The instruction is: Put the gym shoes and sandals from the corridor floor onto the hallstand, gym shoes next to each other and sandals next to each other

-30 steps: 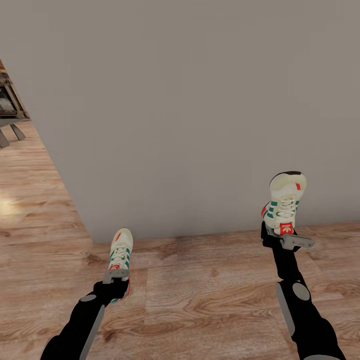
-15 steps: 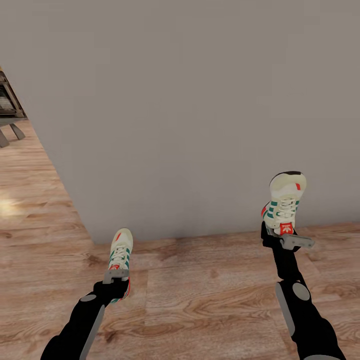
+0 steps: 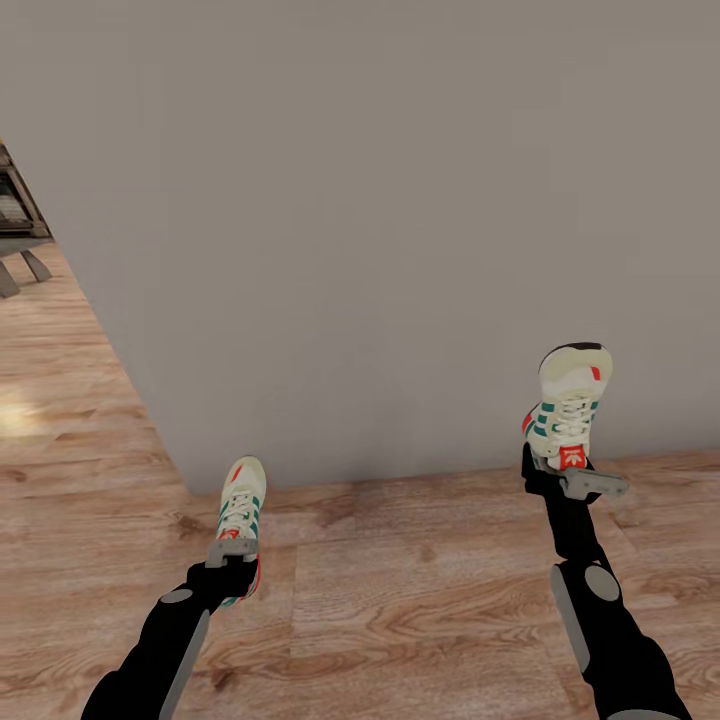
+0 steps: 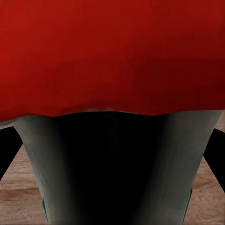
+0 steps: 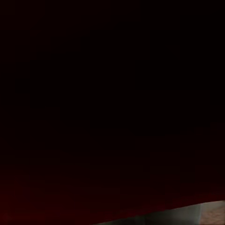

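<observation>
Two gym shoes off the floor (image 3: 400,600), one per gripper. Left gripper (image 3: 232,552) clamps the heel end of the left shoe (image 3: 241,500); cream upper, green stripes, toe toward 12 o'clock, low over the wood-grain planks. Right gripper (image 3: 572,478) pinches the right shoe (image 3: 570,400) at its red tongue tag, toe up against the matte grey wall (image 3: 380,220). Left wrist view: smooth red heel (image 4: 112,51) close up. Dark furniture (image 3: 15,230) at 9 o'clock.

1. Both arms are glossy black with rounded segments
2. Grey oval caps and long grey side panels mark the forearms
3. The left gripper (image 3: 232,551) and right gripper (image 3: 580,483) have black fingers
</observation>
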Motion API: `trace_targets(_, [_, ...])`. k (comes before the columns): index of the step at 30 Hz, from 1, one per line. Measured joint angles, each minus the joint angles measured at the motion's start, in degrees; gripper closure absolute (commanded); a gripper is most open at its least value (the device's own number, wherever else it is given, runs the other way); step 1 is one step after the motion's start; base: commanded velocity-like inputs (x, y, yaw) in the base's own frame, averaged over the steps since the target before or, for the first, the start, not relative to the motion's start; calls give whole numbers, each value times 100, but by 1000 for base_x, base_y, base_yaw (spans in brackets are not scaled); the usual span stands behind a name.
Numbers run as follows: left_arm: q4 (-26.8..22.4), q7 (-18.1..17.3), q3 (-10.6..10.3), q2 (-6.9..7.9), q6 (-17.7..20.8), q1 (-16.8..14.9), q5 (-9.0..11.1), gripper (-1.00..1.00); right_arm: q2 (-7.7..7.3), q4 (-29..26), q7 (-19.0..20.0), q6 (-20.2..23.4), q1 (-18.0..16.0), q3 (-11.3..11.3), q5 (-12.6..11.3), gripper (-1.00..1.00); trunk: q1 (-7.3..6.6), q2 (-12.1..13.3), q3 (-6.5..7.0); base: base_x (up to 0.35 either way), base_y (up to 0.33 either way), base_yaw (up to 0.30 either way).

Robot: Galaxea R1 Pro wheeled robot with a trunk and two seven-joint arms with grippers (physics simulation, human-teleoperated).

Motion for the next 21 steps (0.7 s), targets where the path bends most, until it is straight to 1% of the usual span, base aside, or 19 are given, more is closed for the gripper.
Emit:
trace_targets(9, [-1,-18,-4,0,0,-8,3,100,17,26,-6,0,0,8,-3,100,-198,361,162,0,0,0])
trace_targets(10, [0,-18,-8,0,0,-9,-3,100,14,163,-8,1,1,9,-7,100,-219,401,179,0,0,0])
trace_targets(13, [-4,-15,-15,0,0,-9,-29,100,17,244,-10,0,0,13,1,100,-285,521,233,0,0,0])
trace_targets(14, [-8,-16,-32,0,0,-9,-38,100,19,521,-42,4,2,17,-42,100,-286,523,233,0,0,0])
trace_targets(16, [-8,-16,-34,3,0,-9,-43,100,20,784,-49,5,1,17,-51,100,-286,523,234,0,0,0])
trace_targets(17, [-18,4,-31,4,0,-7,-47,100,41,1191,-70,5,-1,43,-17,100,-287,523,235,0,0,0])
trace_targets(18, [-24,10,-31,4,0,-8,-44,100,52,1926,-70,5,2,47,-23,100,-286,524,233,0,0,0])
trace_targets(19, [-91,3,-142,7,0,-9,-36,100,57,2163,-61,21,3,42,-54,100,-286,523,233,0,0,0])
trace_targets(20, [-143,7,-233,5,0,-7,-38,100,51,2185,-31,37,0,33,-62,100,-286,523,234,0,0,0])
trace_targets(21, [-152,8,-245,4,0,-5,-52,100,50,2191,-21,40,0,32,-65,100,-286,523,234,0,0,0])
